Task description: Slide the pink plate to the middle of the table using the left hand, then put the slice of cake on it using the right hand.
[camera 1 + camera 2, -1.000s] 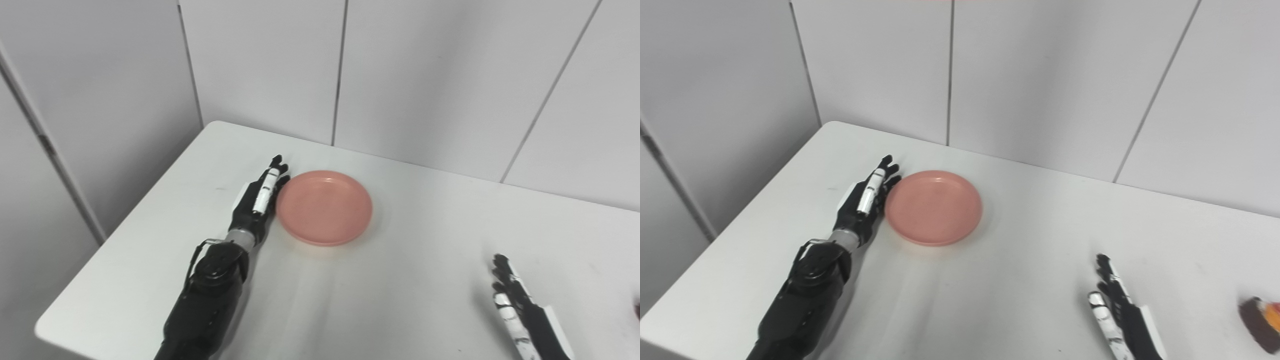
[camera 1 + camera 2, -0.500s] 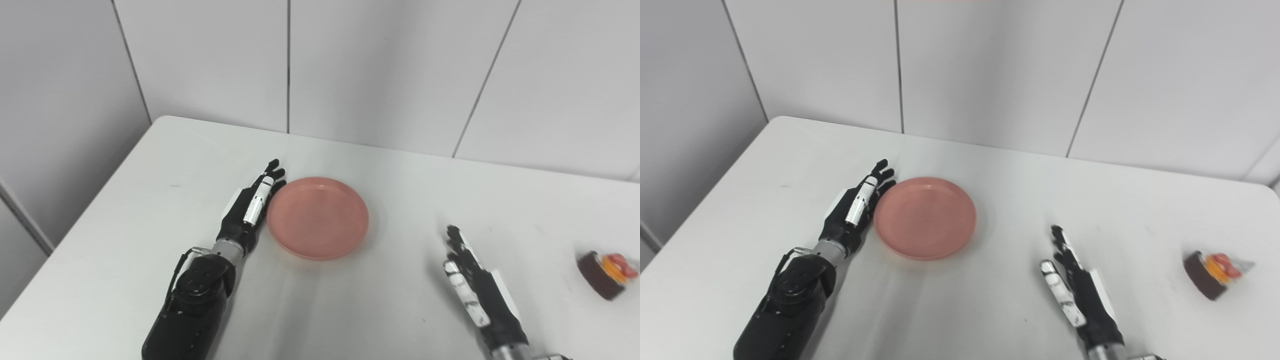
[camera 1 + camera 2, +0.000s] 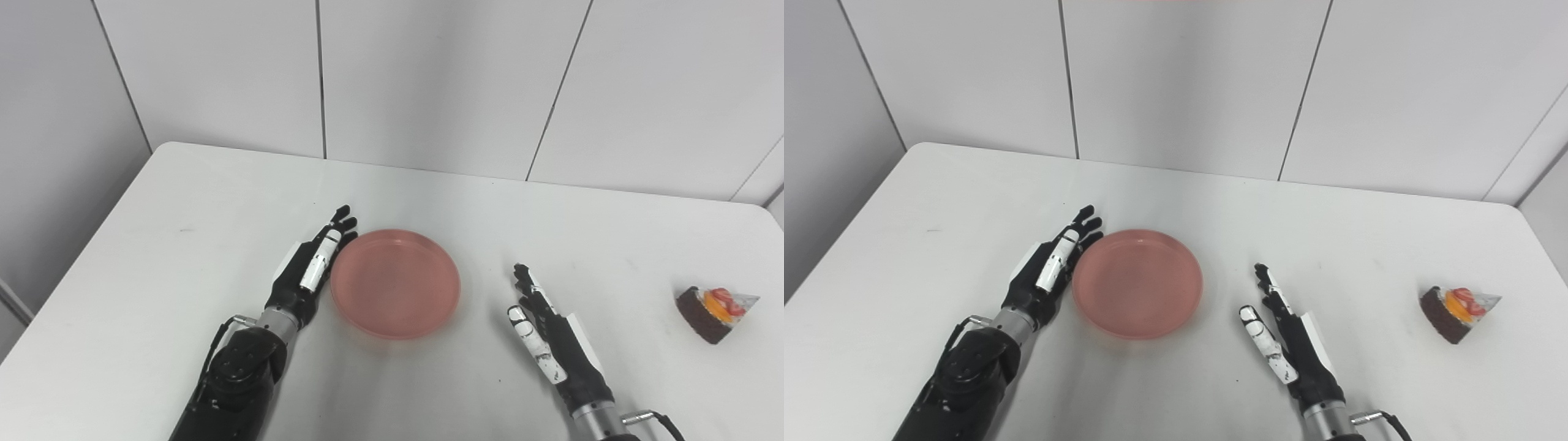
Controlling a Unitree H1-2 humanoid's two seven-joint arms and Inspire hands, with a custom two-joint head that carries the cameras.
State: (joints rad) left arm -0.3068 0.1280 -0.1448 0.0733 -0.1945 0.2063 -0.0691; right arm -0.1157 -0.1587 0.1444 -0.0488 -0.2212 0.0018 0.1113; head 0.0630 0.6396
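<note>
Left hand (image 3: pixel 311 271) lies flat and open-fingered, its edge against the plate (image 3: pixel 395 283) rim, placed to push sideways. Plate sits near table (image 3: pixel 184 202) middle. Right hand (image 3: pixel 550 340) open, holding nothing, well apart from cake (image 3: pixel 712 313) at right edge.

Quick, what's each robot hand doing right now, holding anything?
Left hand: open, holding nothing, flat against the pink plate's left rim.
Right hand: open, holding nothing, fingers straight.
</note>
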